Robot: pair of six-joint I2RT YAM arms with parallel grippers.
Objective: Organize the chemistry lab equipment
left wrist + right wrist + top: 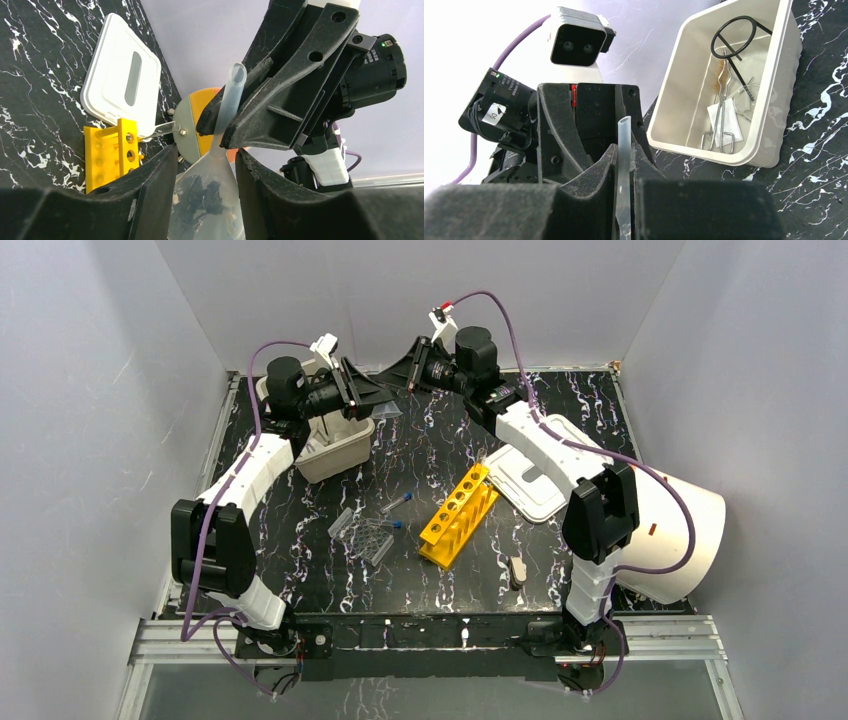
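Left tool (206,154) is clamping the clear funnel (207,192) by its cone above the bench's (330,575) far edge. I am seeing the right tool (624,150) gripping the stem, its long axis running across the line between the tools.

funnel (214,167) cone cut at btm edge | rack (107,155) partly hid | small item (517,570) too sm to ID

Worktop (440,440): black, veined with white like marble.
Left wall (80,440): plain pale grey panel along the left edge.
Back wall (400,290): same grey, joined at both far corners.
Right wall (770,370): same grey, along the right edge.
Rail (450,638): silver metal, along the near edge.
Light: soft, even.
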